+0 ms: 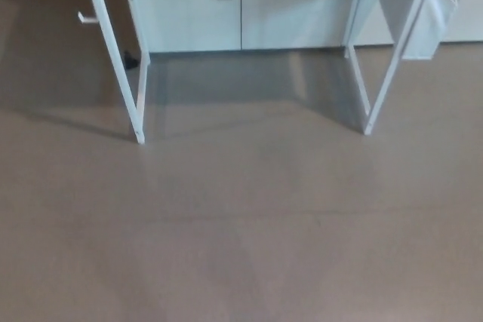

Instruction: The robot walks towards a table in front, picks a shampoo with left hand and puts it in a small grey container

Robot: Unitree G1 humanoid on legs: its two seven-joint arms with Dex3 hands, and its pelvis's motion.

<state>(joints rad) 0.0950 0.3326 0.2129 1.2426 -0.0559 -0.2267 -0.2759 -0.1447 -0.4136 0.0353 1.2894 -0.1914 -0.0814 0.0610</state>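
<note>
No shampoo bottle and no grey container show in the head view. Only the lower part of a white table frame is visible ahead: its left legs (140, 103) and its right legs (371, 96) stand on the floor. The tabletop lies above the picture's top edge. Neither of my hands appears in the picture.
Beige floor (241, 224) stretches from me to the table legs. White cabinets (241, 5) with black handles line the wall behind the table. A white bag or cloth (430, 20) hangs at the table's right side.
</note>
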